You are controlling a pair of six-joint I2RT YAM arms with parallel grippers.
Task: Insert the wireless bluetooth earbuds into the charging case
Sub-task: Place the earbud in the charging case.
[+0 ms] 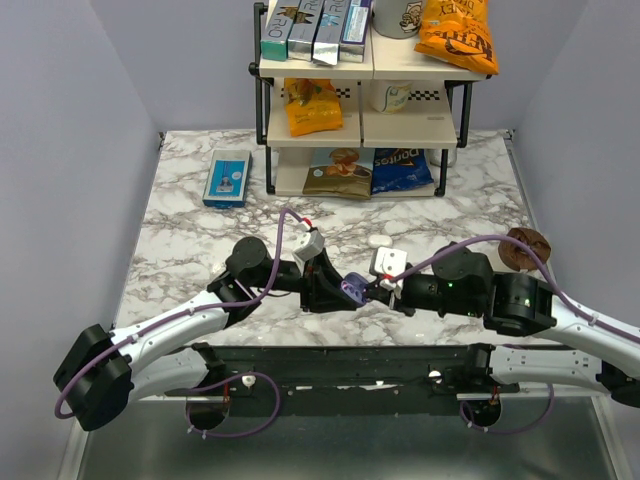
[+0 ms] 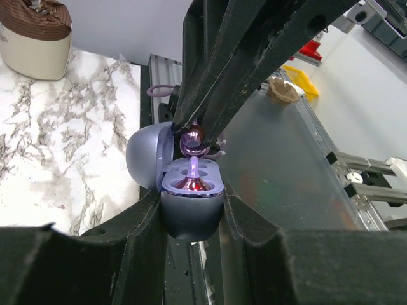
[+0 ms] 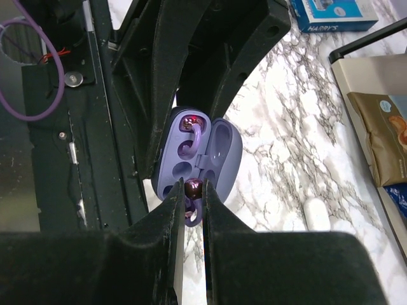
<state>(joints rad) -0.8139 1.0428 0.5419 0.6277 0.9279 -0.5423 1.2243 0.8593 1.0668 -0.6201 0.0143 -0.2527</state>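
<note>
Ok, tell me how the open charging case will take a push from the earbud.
The charging case looks smooth and rounded, so it may slip or twist in the left hand under a push from the earbud. Its open lid is likely the fragile part. Small and plastic, it is probably light.

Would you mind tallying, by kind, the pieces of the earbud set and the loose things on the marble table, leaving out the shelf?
charging case: 1
earbuds: 2
blue box: 1
small white object: 1
brown-topped round item: 1
Total: 6
</note>
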